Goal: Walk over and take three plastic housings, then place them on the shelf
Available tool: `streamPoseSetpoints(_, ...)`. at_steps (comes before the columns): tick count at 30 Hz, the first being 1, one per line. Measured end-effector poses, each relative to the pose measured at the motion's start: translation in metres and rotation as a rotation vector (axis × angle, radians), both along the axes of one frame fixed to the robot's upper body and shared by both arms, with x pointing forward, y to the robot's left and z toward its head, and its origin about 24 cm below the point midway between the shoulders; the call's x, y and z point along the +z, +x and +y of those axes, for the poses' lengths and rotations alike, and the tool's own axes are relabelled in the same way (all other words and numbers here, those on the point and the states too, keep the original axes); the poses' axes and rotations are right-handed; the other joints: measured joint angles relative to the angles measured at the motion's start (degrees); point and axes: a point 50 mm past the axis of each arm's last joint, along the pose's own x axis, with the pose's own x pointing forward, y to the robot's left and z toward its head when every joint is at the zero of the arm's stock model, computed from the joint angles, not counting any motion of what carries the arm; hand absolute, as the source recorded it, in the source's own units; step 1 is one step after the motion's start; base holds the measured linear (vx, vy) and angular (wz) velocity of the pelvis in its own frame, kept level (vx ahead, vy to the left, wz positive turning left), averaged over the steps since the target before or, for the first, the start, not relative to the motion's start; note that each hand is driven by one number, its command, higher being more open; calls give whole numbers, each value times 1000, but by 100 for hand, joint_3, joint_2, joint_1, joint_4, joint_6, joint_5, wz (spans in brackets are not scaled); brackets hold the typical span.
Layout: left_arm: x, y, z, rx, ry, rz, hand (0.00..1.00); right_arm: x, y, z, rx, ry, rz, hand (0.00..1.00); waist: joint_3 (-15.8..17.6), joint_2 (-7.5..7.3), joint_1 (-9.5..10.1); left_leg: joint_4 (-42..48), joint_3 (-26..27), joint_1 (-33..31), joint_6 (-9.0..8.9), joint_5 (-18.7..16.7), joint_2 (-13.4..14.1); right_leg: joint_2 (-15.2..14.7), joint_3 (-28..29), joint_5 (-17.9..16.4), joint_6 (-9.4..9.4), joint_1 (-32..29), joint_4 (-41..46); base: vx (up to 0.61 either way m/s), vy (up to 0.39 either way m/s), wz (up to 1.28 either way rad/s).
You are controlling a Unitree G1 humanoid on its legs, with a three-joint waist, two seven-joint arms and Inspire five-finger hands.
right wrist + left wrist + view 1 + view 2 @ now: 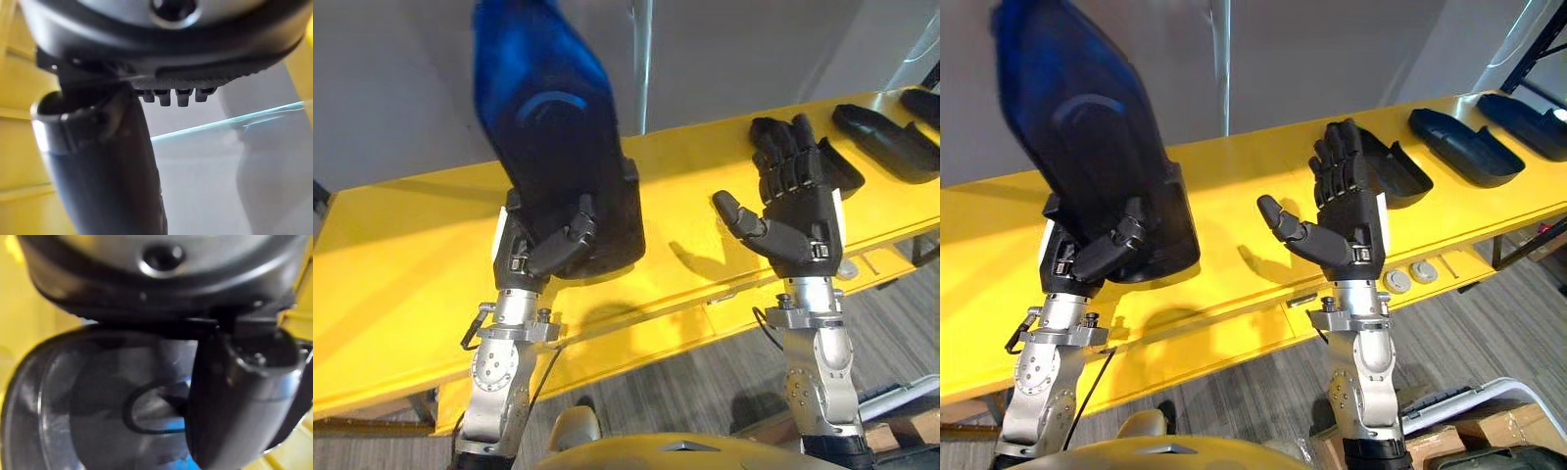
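Left hand (pixel 553 253) clasps a glossy, rounded dark plastic housing (pixel 548 117).

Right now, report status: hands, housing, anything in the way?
Left robot hand shut on one plastic housing, held above yellow table. Right robot hand open, empty. Three more housings on table, right side. No obstruction seen.

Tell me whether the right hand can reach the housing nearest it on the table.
Probably yes: the right hand is open and empty, and that housing lies well below it, nothing between.
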Motion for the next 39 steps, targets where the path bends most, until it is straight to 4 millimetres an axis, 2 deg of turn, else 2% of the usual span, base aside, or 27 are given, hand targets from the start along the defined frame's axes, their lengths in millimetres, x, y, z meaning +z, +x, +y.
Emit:
streamPoseSetpoints(1,0,2,-1,-23,-10,8,0,6,-2,1,3,5,-30,100,-71,-106,-26,-102,87,41,-24,42,-31,18,13,53,-25,-7,-442,12,-47,-17)
streamPoseSetpoints(2,0,3,-1,-40,-13,17,0,8,-3,1,3,6,-39,100,-100,-149,-52,-119,121,36,-39,49,-47,9,-43,34,-28,9,-500,-13,-76,-26)
streamPoseSetpoints(5,-1,12,-18,-183,7,82,0,5,-6,0,-13,2,-21,100,-139,-100,-124,-450,231,87,-206,261,34,125,-80,44,-13,50,-826,-34,-96,-21)
streamPoseSetpoints(8,-10,18,-41,-347,50,207,0,-3,-8,0,-29,-23,48,100,-173,-42,-250,-944,349,333,-265,525,98,214,-50,59,13,54,-931,-76,-72,-20)
streamPoseSetpoints(11,-17,25,-48,-379,73,287,0,-4,-7,0,-32,-22,58,100,-193,-9,-342,-1247,496,489,-242,676,108,236,23,84,55,49,-993,-81,-24,-19)
streamPoseSetpoints(14,-31,47,-46,-307,95,388,0,-5,-7,-1,-34,-26,74,100,-220,33,-382,-1647,658,650,-264,878,112,263,43,112,97,-3,-1079,-113,-2,-12)
streamPoseSetpoints(21,-64,75,-34,-81,30,603,0,-9,-4,15,69,-57,110,100,-241,60,-489,-1672,805,628,-249,1095,158,302,164,199,105,-178,-1059,-78,2,-9)
streamPoseSetpoints(26,-49,98,-37,13,-14,581,0,-19,1,22,115,-61,154,100,-261,56,-538,-1673,817,444,-203,1216,158,314,221,328,109,-337,-1065,-19,3,-3)
streamPoseSetpoints(30,-54,108,-34,80,-57,635,0,-35,6,29,151,-63,231,100,-264,53,-663,-1675,817,453,-175,1260,157,322,273,370,127,-343,-1063,-50,-4,-2)
streamPoseSetpoints(39,-46,129,-37,166,-108,690,0,-37,11,47,247,-76,240,100,-266,51,-705,-1679,887,297,-151,1304,173,326,345,464,136,-551,-1091,-60,0,-4)
